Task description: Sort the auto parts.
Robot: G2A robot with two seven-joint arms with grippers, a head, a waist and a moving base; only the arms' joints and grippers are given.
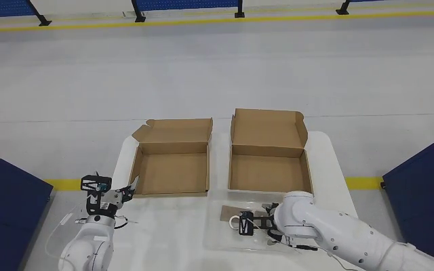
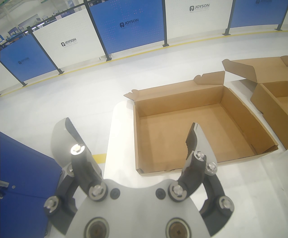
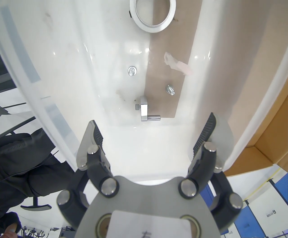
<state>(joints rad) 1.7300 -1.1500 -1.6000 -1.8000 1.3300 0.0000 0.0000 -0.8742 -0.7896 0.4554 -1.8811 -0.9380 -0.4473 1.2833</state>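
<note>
Several small metal parts lie in a clear plastic tray [image 3: 67, 94] at the table's front middle: a silver ring [image 3: 152, 13], a round cap [image 3: 132, 71], a bolt [image 3: 170, 89] and an L-shaped bracket [image 3: 144, 111]. My right gripper [image 3: 153, 122] hangs open just above the tray, close to the bracket, holding nothing. From above, the right gripper [image 1: 245, 223] sits beside the ring [image 1: 234, 221]. My left gripper [image 2: 131, 124] is open and empty at the table's front left corner [image 1: 129, 186], facing the left cardboard box [image 2: 180, 135].
Two open cardboard boxes stand side by side behind the tray, the left box [image 1: 173, 173] and the right box [image 1: 270, 173], both with bare floors and lids folded back. A brown card strip [image 3: 162, 74] with a pink scrap [image 3: 177, 64] lies under the tray.
</note>
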